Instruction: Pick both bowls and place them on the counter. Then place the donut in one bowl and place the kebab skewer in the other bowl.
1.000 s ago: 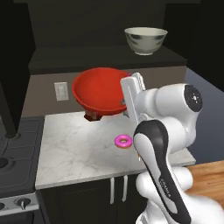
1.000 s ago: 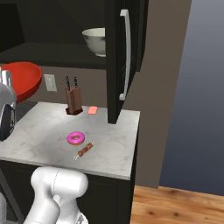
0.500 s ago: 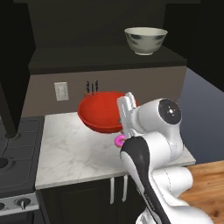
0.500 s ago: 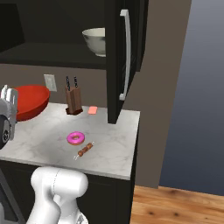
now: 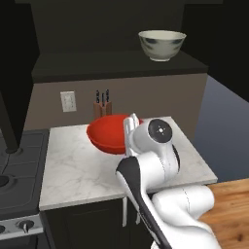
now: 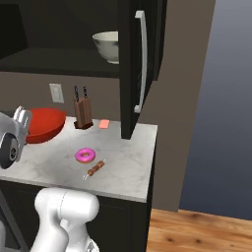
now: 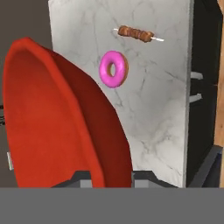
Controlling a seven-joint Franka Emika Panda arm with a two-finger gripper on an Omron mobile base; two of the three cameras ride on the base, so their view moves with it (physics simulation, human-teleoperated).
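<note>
setting the red bowl [image 5: 113, 133] down on the marble counter [image 5: 73, 170]: first placement in hand, bowl low over the slab near the knife block [image 6: 82, 112], contact not clear. gripper [image 7: 111, 178] clamped on its rim. next: release, then up to the shelf [image 5: 121, 65] for the cream-grey bowl [image 5: 162, 44]. both bowls empty as far as visible. pink donut [image 6: 85, 156] and kebab skewer [image 6: 95, 169] lying just beside each other on the marble, apart from the red bowl.

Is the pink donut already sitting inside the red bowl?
No, the donut lies on the bare marble counter beside the kebab skewer, apart from the red bowl.
</note>
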